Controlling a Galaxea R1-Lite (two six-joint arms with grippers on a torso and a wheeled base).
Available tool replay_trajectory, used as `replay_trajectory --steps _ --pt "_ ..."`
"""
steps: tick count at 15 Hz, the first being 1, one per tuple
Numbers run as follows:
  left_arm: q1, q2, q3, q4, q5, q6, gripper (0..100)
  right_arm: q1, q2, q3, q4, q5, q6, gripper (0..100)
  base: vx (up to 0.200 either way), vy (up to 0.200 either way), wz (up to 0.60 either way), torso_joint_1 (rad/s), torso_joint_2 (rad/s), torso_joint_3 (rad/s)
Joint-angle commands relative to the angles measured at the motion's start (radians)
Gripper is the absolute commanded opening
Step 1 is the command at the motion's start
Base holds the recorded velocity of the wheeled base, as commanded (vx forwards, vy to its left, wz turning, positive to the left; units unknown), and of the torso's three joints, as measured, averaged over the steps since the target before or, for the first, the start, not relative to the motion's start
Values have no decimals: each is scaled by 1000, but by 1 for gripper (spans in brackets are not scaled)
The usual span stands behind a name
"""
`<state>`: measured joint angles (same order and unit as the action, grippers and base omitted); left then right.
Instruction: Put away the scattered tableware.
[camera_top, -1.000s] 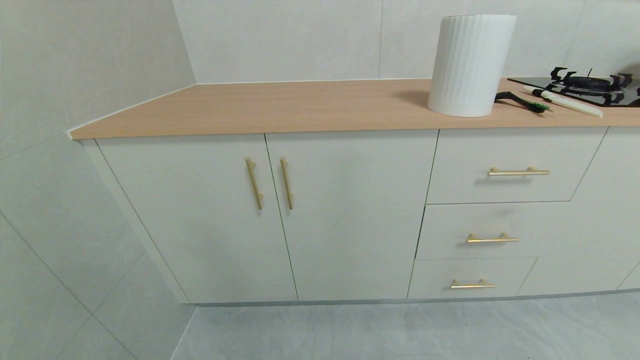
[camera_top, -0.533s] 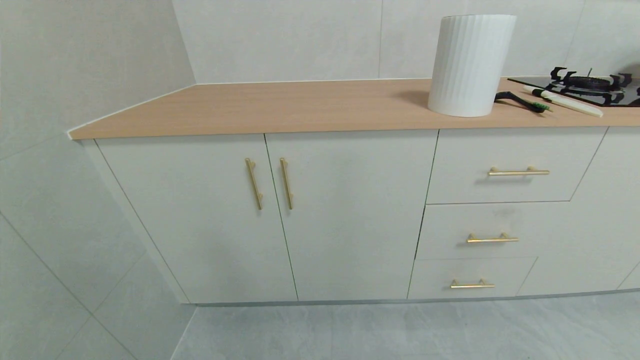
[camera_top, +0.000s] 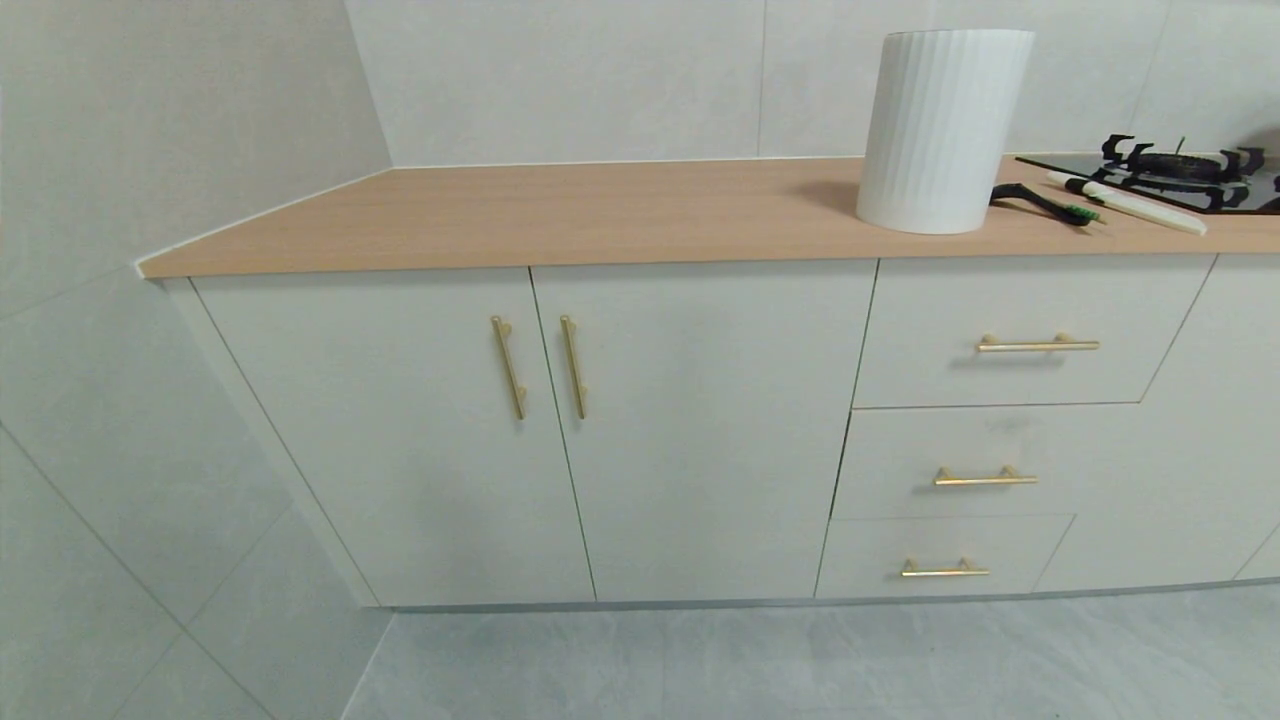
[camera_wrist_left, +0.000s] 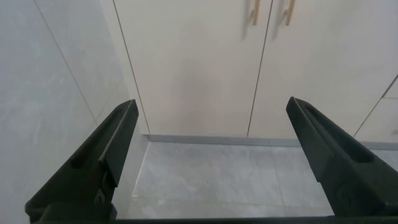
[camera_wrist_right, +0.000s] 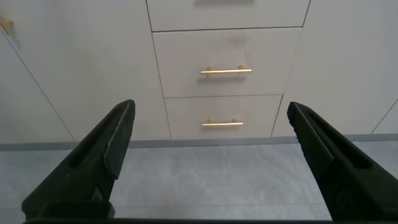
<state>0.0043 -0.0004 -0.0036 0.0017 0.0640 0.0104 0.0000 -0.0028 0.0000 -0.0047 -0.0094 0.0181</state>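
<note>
Ahead of our left gripper (camera_wrist_left: 210, 106), jaws spread wide, stand cream cabinet doors (camera_wrist_left: 199, 62); ahead of our right gripper (camera_wrist_right: 210, 104), equally wide, brass-handled drawers (camera_wrist_right: 227, 56). Well above both — a black-handled utensil (camera_top: 1040, 203) and a long white utensil (camera_top: 1140, 205), perhaps knives, beside a white ribbed cylinder (camera_top: 940, 130).

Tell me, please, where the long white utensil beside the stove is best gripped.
Probably at its middle, coming from above and closing across its narrow width: the long white utensil lies flat on the counter, slim and straight, with one end by the stove.
</note>
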Motion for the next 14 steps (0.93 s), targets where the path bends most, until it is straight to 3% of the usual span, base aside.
replay_trajectory --steps 1,3,6,8,14 --pt "0 0 1 0 0 0 100 0 4 0 2 0 0 100 0 0 0 0 0 0" --pt "0 0 1 0 -1 10 100 0 4 0 2 0 0 100 0 0 0 0 0 0" --pt "0 0 1 -2 0 -12 100 0 4 0 2 0 0 100 0 0 0 0 0 0" --pt "0 0 1 -2 -1 -7 100 0 4 0 2 0 0 100 0 0 0 0 0 0" --pt "0 2 1 -2 -1 -13 100 0 4 0 2 2 -3 100 0 -200 0 2 3 1"
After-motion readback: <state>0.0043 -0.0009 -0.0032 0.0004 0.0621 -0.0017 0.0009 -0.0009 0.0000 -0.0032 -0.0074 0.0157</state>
